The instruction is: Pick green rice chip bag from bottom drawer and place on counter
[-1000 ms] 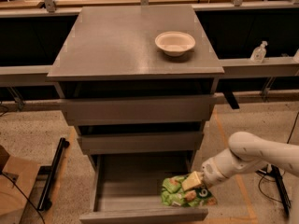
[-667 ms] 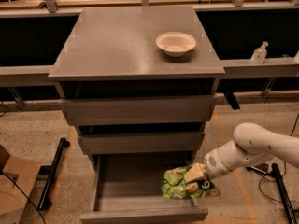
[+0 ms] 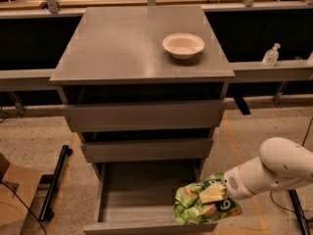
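The green rice chip bag (image 3: 193,207) is crinkly light green with pictures of tan chips. It hangs over the right front corner of the open bottom drawer (image 3: 137,192), lifted off the drawer's grey floor. My gripper (image 3: 214,193) comes in from the right on a white arm and is shut on the bag's upper right part, with a pale yellowish finger pressed on the foil. The counter (image 3: 122,43) is the grey metal top of the cabinet, above the two shut drawer fronts.
A white round bowl (image 3: 183,45) stands on the counter at the right. The two taller drawer fronts (image 3: 144,115) overhang the open drawer. A black bar (image 3: 55,182) and a cardboard box (image 3: 12,195) lie on the floor at the left. A clear bottle (image 3: 270,54) stands on the right ledge.
My gripper has risen and moved right with the bag. The bag has come up off the drawer floor to the drawer's right front corner.
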Robot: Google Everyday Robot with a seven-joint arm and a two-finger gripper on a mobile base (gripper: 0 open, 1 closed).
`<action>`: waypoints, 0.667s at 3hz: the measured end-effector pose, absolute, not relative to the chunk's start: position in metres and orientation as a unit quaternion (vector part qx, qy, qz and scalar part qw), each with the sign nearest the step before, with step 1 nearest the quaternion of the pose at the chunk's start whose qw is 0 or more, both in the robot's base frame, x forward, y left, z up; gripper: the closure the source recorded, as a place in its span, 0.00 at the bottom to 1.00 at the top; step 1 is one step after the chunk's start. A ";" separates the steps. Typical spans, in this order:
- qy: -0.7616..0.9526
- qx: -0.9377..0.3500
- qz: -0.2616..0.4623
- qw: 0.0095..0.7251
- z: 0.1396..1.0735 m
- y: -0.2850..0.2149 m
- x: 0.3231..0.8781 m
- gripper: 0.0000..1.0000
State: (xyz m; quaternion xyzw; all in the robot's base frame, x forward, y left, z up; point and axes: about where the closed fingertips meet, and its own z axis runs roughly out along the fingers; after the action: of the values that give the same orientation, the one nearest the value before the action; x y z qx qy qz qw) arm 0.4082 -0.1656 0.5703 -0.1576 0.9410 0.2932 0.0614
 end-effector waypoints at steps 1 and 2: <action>0.944 -0.167 0.264 0.103 0.630 -0.176 0.364 1.00; 0.947 -0.173 0.237 0.134 0.663 -0.182 0.365 1.00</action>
State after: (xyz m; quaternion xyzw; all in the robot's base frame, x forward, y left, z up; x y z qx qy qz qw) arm 0.3652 -0.1822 0.6626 -0.1729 0.9465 0.2373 0.1336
